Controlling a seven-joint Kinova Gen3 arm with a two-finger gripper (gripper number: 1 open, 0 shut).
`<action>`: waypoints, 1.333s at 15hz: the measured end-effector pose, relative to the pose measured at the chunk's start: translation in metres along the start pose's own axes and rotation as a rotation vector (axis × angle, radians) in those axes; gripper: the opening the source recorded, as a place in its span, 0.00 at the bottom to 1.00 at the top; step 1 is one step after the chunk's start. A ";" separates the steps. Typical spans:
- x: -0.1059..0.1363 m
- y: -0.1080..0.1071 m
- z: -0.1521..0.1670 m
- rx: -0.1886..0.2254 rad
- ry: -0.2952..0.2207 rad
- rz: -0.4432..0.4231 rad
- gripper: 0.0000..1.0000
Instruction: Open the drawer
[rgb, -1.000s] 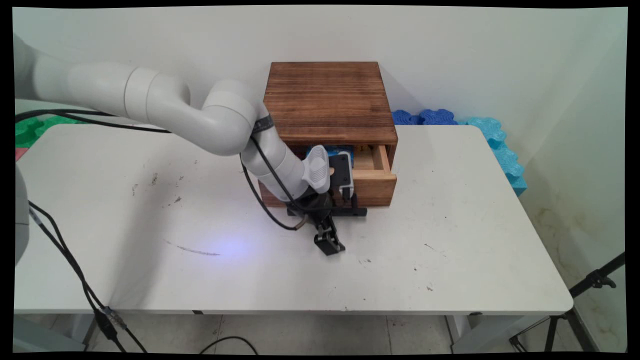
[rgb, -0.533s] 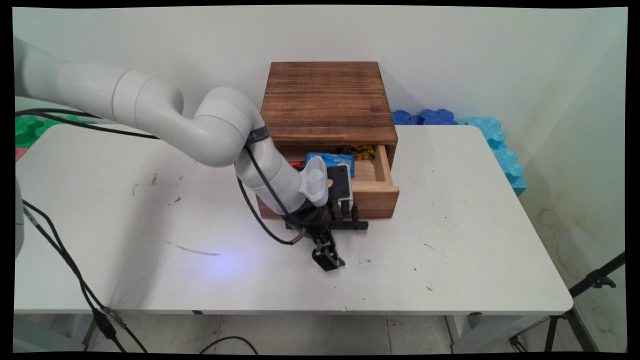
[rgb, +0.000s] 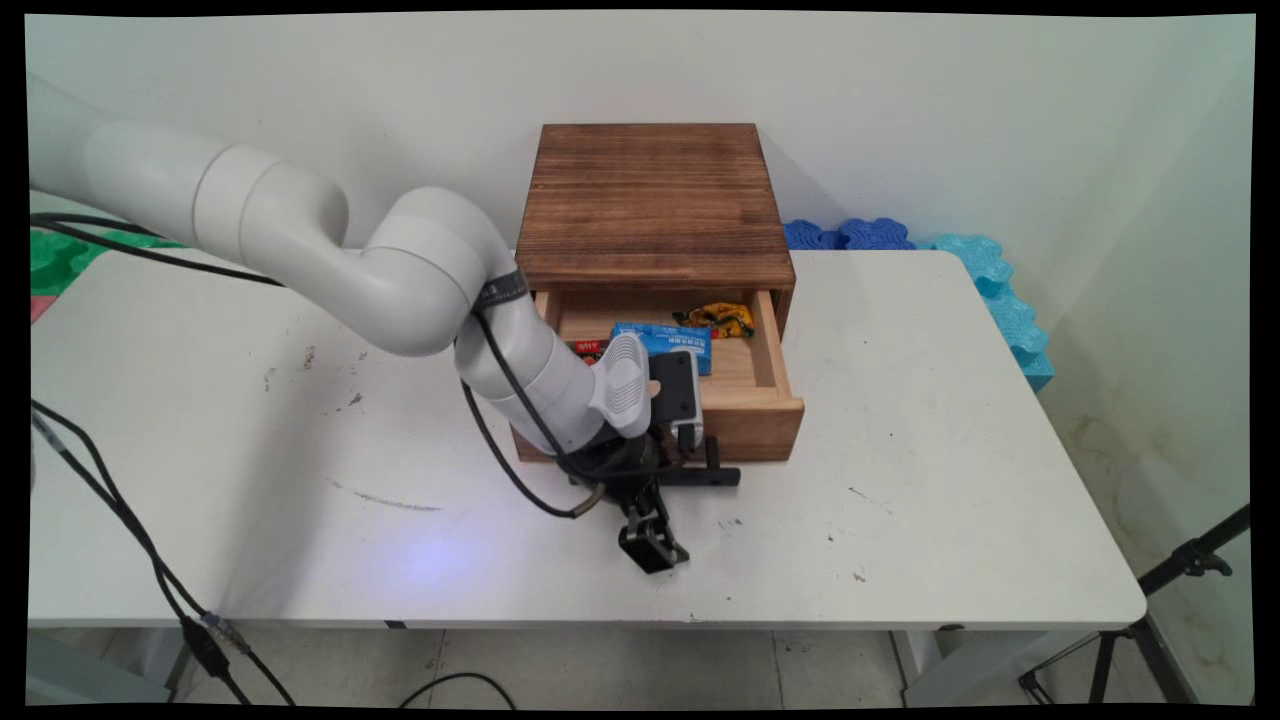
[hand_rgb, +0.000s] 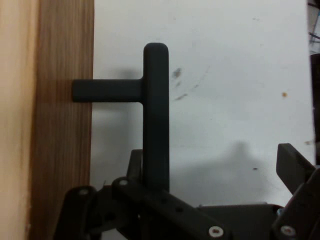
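The arm hides the left half of the black drawer handle (rgb: 712, 474) and the drawer's (rgb: 762, 418) left front, so in the main view the end effector (rgb: 655, 505) is partly masked. In the hand view one finger (hand_rgb: 295, 167) stands well apart from the handle (hand_rgb: 155, 115), so it is open. The drawer sits pulled out at frame center under the wooden box (rgb: 655, 200), with bare counter (rgb: 950, 480) to its right and below.

Wooden box (rgb: 655, 200): far middle of table, drawer open.
Drawer (rgb: 755, 410): holds blue packet (rgb: 665, 338), yellow wrapper (rgb: 722, 318), red packet (rgb: 590, 349).
Foam mats (rgb: 985, 270): blue, far right.
Tripod (rgb: 1175, 580): near right floor.
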 end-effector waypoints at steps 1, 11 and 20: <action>0.000 0.003 -0.001 -0.003 0.001 -0.001 1.00; -0.005 0.037 -0.010 -0.043 0.026 -0.002 1.00; -0.009 0.071 -0.023 -0.084 0.057 0.019 1.00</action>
